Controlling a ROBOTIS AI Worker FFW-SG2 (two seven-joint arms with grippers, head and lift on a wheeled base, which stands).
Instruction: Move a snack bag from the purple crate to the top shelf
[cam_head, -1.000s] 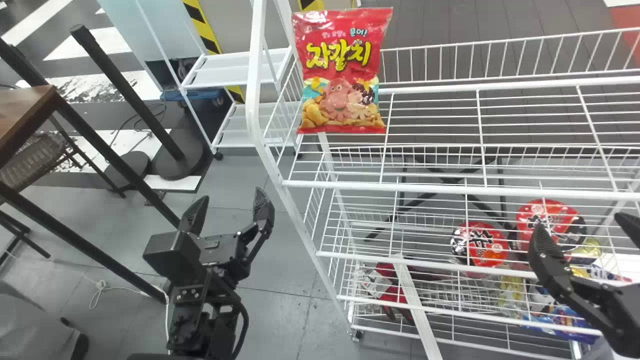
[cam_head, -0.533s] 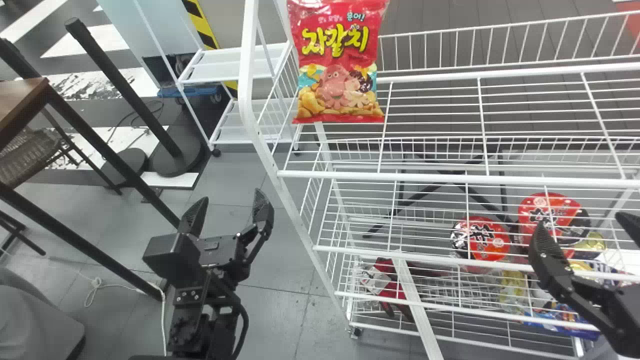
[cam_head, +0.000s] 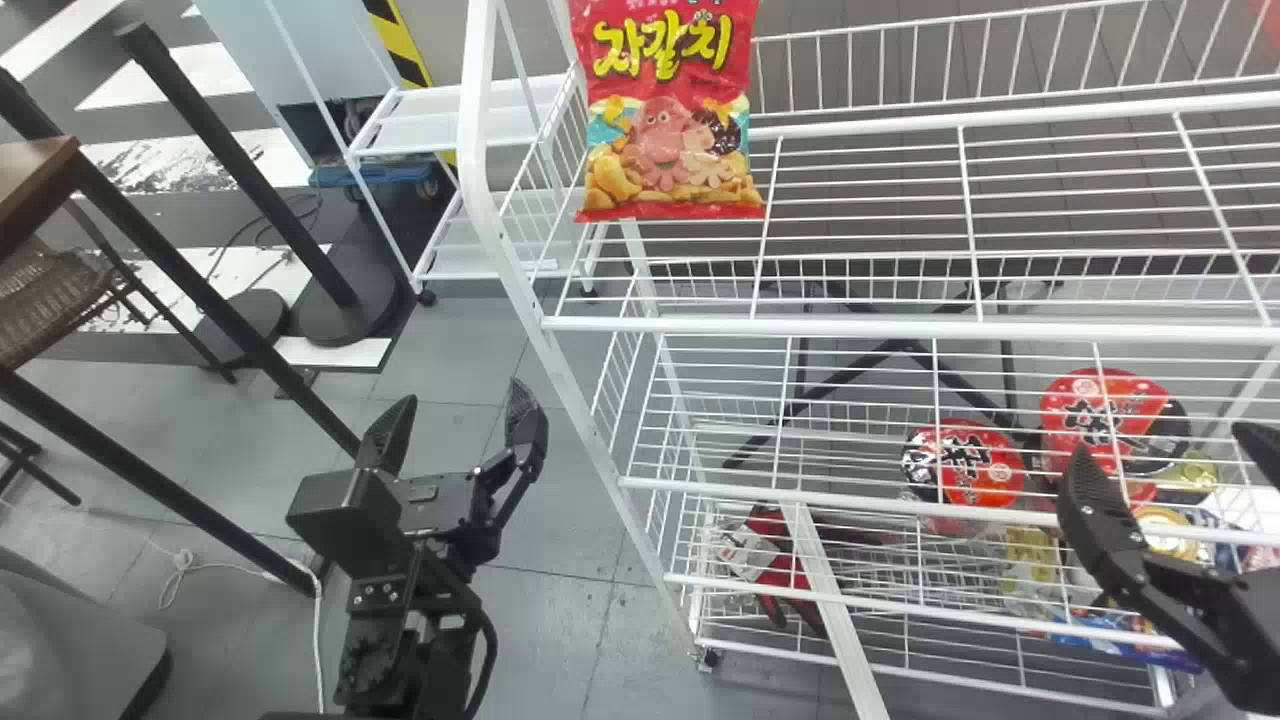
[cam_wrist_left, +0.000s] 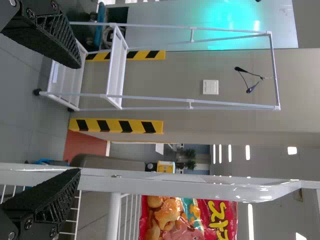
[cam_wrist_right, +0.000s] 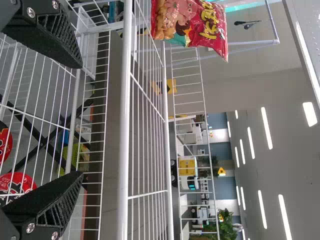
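A glossy red snack bag (cam_head: 668, 110) stands upright at the left end of the white wire top shelf (cam_head: 900, 327), while the black left gripper (cam_head: 463, 390) and matching right gripper (cam_head: 1158, 440) wait empty, fingers spread. Backing away likely calls for steady clearance from the rails. The head view crops the bag's top.

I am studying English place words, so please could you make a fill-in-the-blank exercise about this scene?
1. The red plastic snack bag stands on the ____ shelf of the white wire rack, not the bottom one.
2. The fingers of the black left gripper are ____, not shut.
3. In the head view, the bag is near the rack's ____ end, not its right.
4. A container with a round red lid sits ____ than the bag, not higher.

Missing words: top; open; left; lower.
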